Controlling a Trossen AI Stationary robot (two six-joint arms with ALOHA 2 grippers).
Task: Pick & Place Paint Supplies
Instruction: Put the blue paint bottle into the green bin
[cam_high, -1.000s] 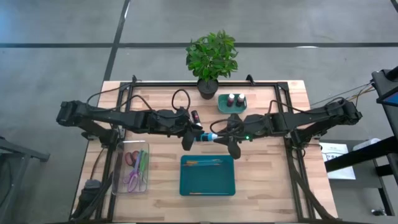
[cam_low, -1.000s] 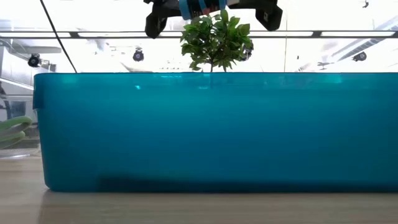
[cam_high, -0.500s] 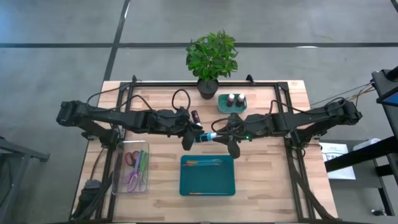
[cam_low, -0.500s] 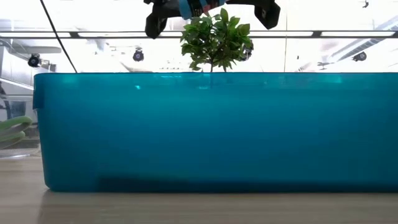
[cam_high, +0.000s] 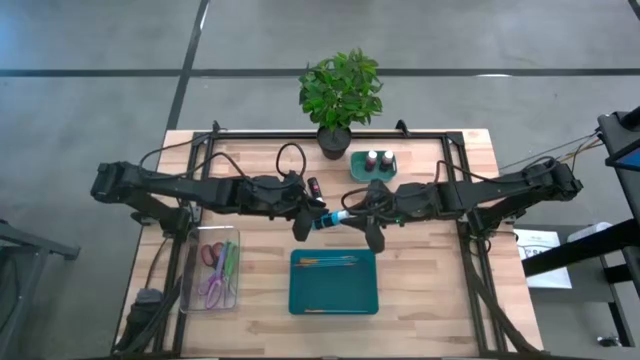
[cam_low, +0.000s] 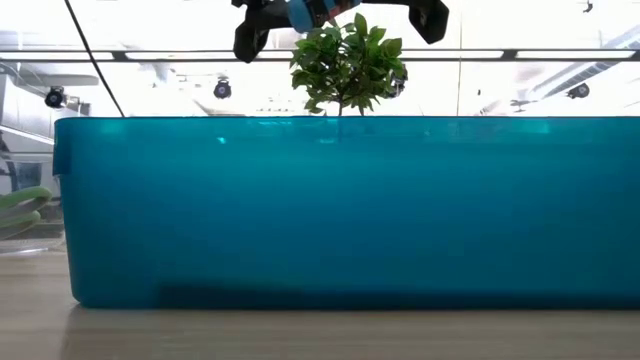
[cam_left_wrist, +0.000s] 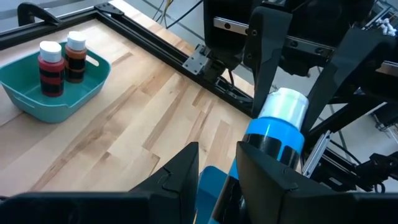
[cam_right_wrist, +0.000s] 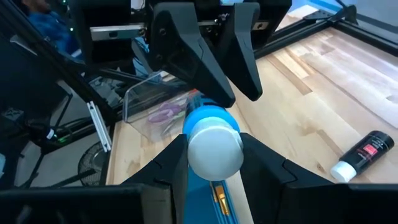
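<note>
1. the left gripper (cam_high: 313, 217) and the right gripper (cam_high: 362, 217) meet above the middle of the table (cam_high: 440, 260), both raised off the wood, with one blue paint bottle (cam_high: 331, 219) lying sideways between them.
2. left jaws are clamped on the blue body of that bottle – the left wrist view shows its dark fingers (cam_left_wrist: 267, 168) pressed to either side of it.
3. right jaws are clamped on the white-capped end of the same bottle; the right wrist view has the white cap (cam_right_wrist: 214, 151) sitting between its two fingers.
4. the bottle hangs just beyond the far edge of the teal bin (cam_high: 333, 283), which sits near the front of the table – thin brushes (cam_high: 325, 261) lie inside it along the far wall.
5. a small teal tray (cam_high: 373, 167) at the far side, right of centre, holds two upright dark red bottles (cam_high: 371, 159).
6. a black bottle (cam_high: 313, 186) lies on the wood just beyond the left gripper.
7. a clear container (cam_high: 212, 268) with purple and green things inside stands at the near left.
8. a potted plant (cam_high: 340, 92) stands at the far edge.
</note>
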